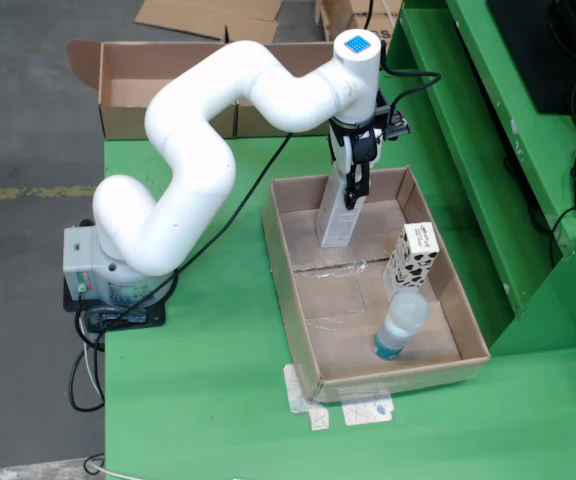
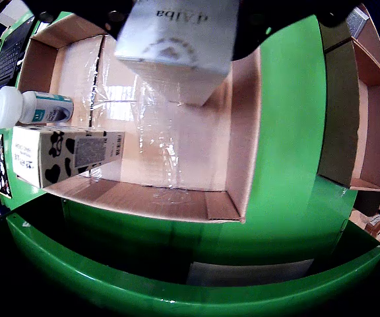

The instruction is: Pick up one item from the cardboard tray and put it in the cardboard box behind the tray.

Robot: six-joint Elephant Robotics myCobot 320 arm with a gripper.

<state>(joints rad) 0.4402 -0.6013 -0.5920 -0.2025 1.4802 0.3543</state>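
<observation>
My gripper (image 1: pixel 352 198) is shut on the top of an upright grey-white carton (image 1: pixel 335 222) at the back of the cardboard tray (image 1: pixel 286 290). I cannot tell whether the carton's lower end touches the tray floor or hangs just above it. In the wrist view the carton (image 2: pixel 177 49) fills the top, between the dark fingers (image 2: pixel 259 30). A cow-patterned carton (image 1: pixel 414 255) stands at the tray's right wall and shows in the wrist view (image 2: pixel 64 153). A white-capped bottle (image 1: pixel 400 322) stands at the front right and shows in the wrist view (image 2: pixel 33 107). The cardboard box (image 1: pixel 158 90) stands behind the tray.
The tray (image 2: pixel 233 165) sits on a green table (image 1: pixel 198 400). A raised green frame (image 1: pixel 468 150) runs along the right. The arm's base (image 1: pixel 108 280) stands at the table's left edge. Taped paper tags (image 1: pixel 353 408) lie in front of the tray.
</observation>
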